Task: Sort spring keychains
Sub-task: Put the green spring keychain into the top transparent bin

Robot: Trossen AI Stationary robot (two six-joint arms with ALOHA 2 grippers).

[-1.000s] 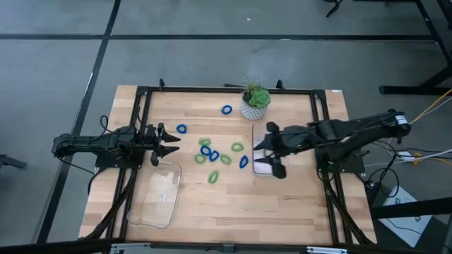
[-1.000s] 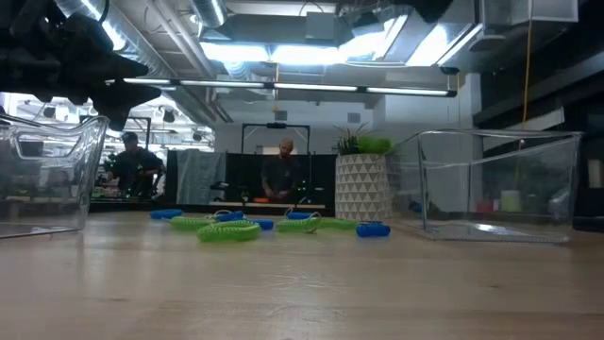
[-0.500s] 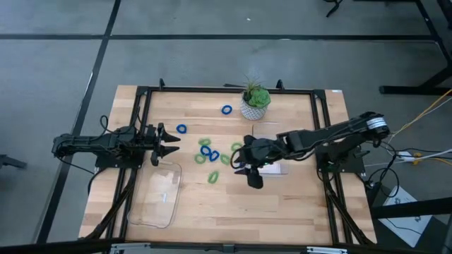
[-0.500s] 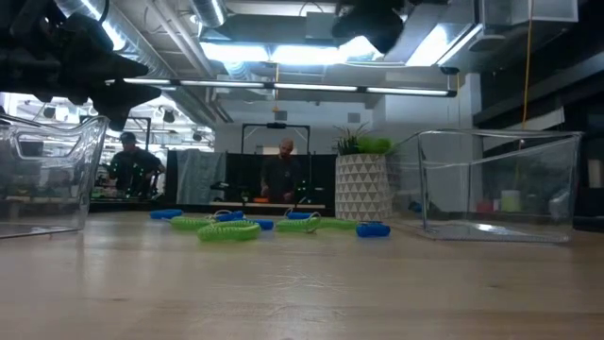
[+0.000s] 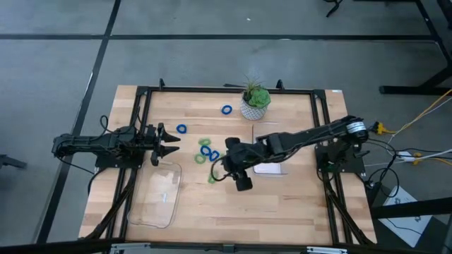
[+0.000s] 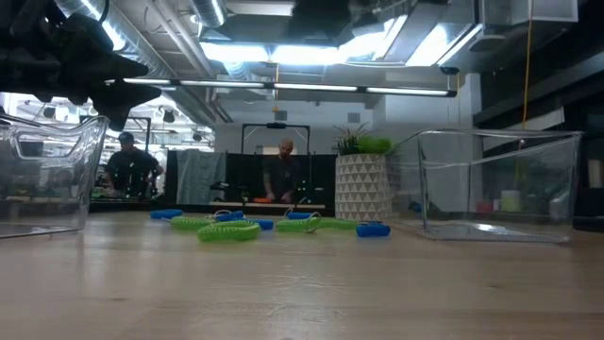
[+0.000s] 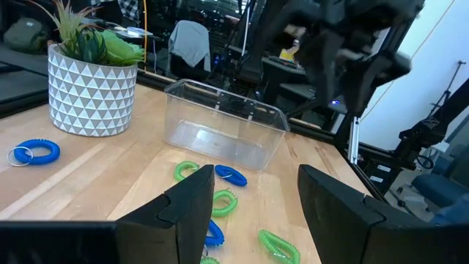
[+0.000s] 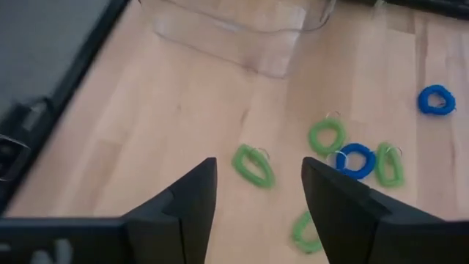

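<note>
My right end effector [image 5: 227, 166], fingers spread and empty, hangs over the spring keychains [image 5: 210, 155], a green keychain [image 8: 253, 166] lying just ahead, slanted across my fingers.

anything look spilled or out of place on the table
Nothing damaged. The keychains lie loose mid-table, none in either tray, and two blue ones sit apart from the cluster, one near the plant.

Matt wooden table [image 5: 282, 197] — glossy clear plastic trays [image 6: 495, 184], coiled plastic keychains [image 6: 227, 229]
</note>
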